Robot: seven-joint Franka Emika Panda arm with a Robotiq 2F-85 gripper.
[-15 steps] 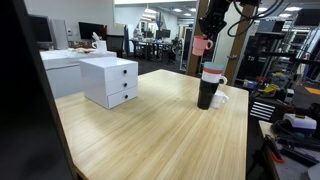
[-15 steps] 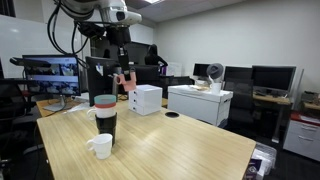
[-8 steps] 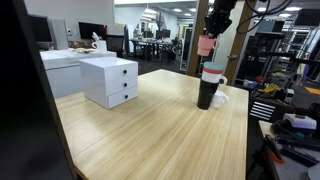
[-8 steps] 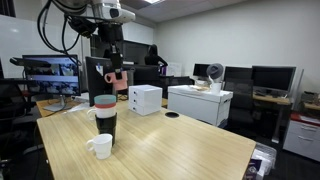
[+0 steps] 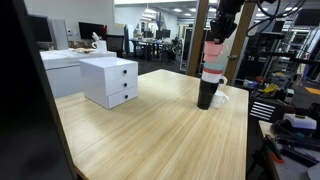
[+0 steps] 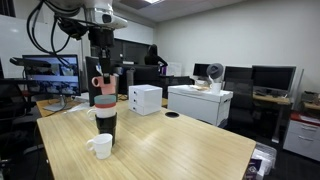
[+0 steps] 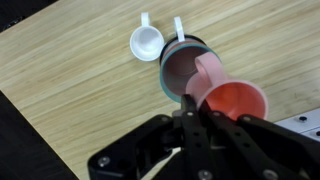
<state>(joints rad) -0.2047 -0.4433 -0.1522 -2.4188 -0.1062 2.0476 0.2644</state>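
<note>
the small pink plastic cup (image 5: 212,52) hangs right over the tall stack of cups (image 5: 207,88), whose base is a dark tumbler. its lower end sits at the stack's top rim in both exterior views, and whether the two touch cannot be told. the black robotiq gripper (image 7: 190,112) comes down from above and pinches the cup's wall between its fingers. in the wrist view the cup leans, its open mouth turned partly sideways. a small white ceramic mug (image 5: 221,97) stands just beside the foot of the stack. both rest near one edge of the light wooden table (image 5: 150,130). a white three-drawer box (image 5: 110,80) sits well apart on the same top.
</note>
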